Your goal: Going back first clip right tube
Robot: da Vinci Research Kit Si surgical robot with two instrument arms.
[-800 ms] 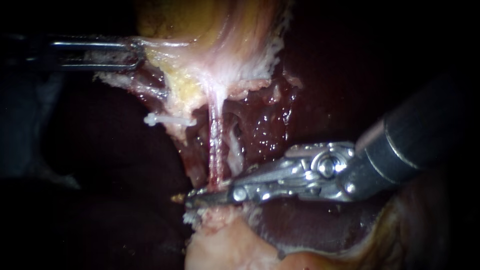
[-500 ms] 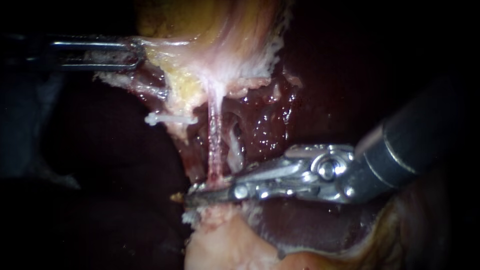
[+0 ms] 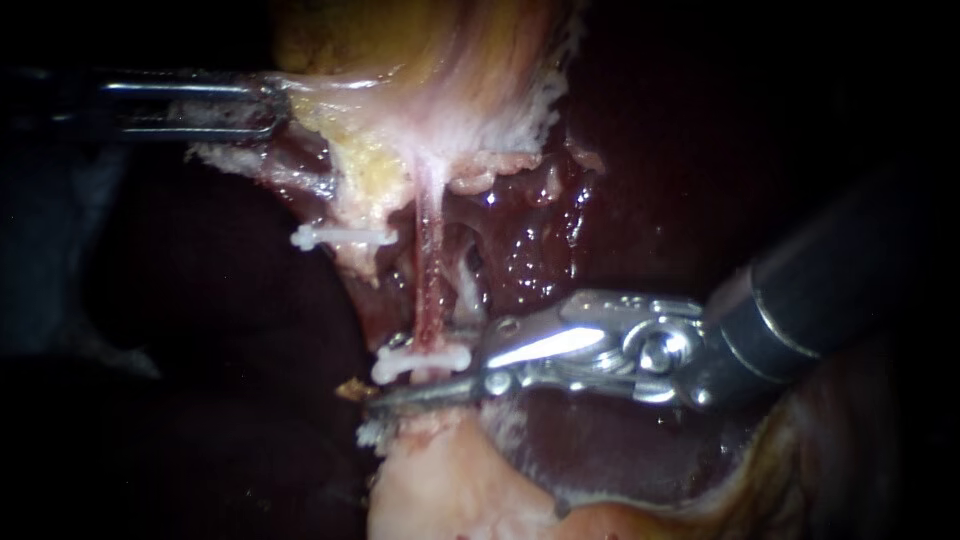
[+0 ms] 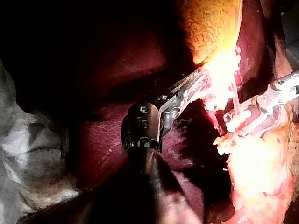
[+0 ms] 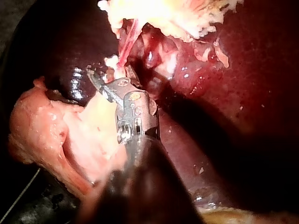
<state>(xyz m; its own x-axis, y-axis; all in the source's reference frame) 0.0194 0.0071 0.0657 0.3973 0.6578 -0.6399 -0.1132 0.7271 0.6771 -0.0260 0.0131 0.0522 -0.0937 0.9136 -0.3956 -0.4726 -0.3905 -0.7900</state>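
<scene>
The right tube (image 3: pixel 430 270) stands taut in the cleft between gallbladder (image 3: pixel 440 90) and liver (image 3: pixel 540 240), with a white clip (image 3: pixel 420 362) across its lower end. The right instrument (image 3: pixel 450 382), jaws apart just beside that clip, closes the way in from the right. A second clip (image 3: pixel 340 237) juts out left of the tube and the left instrument (image 3: pixel 262 105), clamped on a gallbladder fold, bars the upper left, so open room lies over the dark liver left of both clips and above the right instrument's shaft.

support: pale crumpled cloth (image 4: pixel 28 149) | lying on it: liver (image 4: pixel 103 140)
</scene>
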